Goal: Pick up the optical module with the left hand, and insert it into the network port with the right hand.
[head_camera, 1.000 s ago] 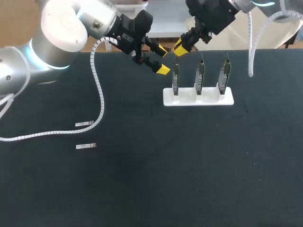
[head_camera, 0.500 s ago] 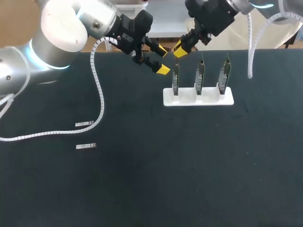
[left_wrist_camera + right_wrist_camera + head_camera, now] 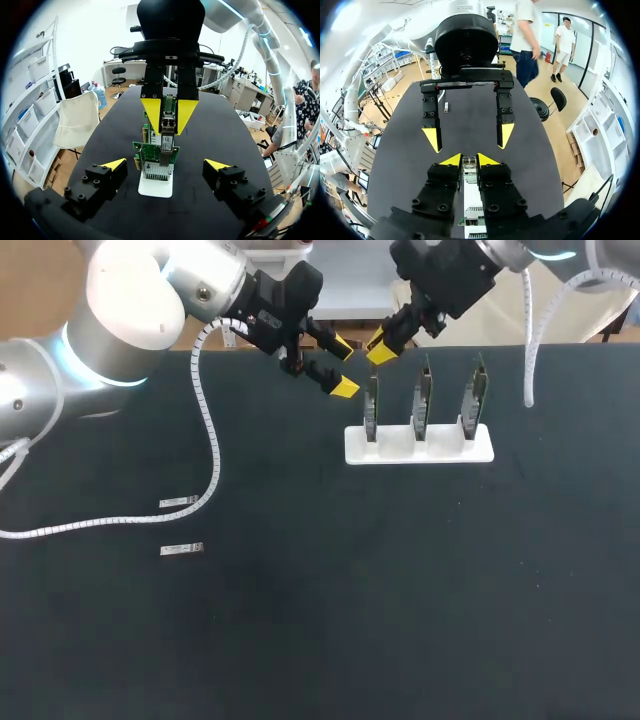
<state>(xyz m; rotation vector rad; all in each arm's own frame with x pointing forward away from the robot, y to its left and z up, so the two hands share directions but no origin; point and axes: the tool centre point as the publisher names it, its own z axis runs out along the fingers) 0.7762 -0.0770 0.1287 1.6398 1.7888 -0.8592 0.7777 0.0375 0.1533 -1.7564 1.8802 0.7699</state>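
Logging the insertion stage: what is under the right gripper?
The right gripper holds a small metal module between its tips, over the end board of three in a white stand. The gripper covers the port, so seating cannot be judged.

The stand (image 3: 420, 453) is white, 3 boards (image 3: 422, 400) green, optical module (image 3: 168, 124) silver, table (image 3: 400, 590) black.

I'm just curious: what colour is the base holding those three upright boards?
White. The base shows best in the head view, against the dark table.
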